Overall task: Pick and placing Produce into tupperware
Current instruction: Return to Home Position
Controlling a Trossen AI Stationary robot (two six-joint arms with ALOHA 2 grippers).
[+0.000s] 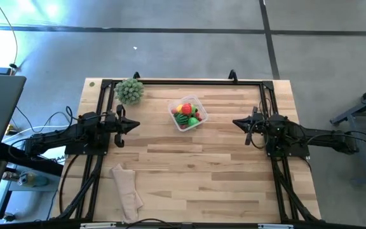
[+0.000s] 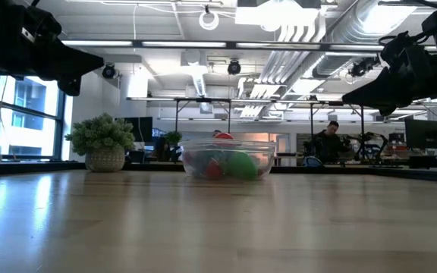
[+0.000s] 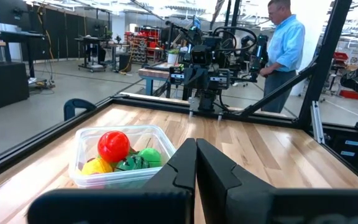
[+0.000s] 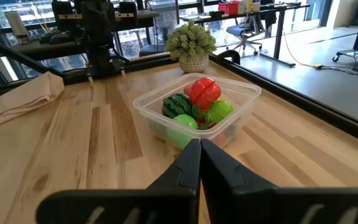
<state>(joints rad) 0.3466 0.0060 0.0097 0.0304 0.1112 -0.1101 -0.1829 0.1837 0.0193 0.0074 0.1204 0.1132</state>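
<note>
Bright ceiling lights (image 2: 294,30) shine down from above. The table (image 2: 203,220) shines back (brightest by the window (image 2: 21,114)). Shadows are soft.

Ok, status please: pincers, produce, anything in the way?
Left pincer shut, empty, left of tupperware. Right pincer shut, empty, right of it. Produce inside. Plant, cloth lie apart.

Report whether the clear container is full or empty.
Full: the container holds red, green and yellow toy produce piled to its rim.

Open table (image 1: 196,165) between left claw (image 1: 135,125) and right claw (image 1: 236,123); only the tupperware (image 1: 187,113) stands in that lane, ahead of both. Leafy ball (image 1: 129,90) near left claw's side, cloth (image 1: 127,191) well apart on the same side.
</note>
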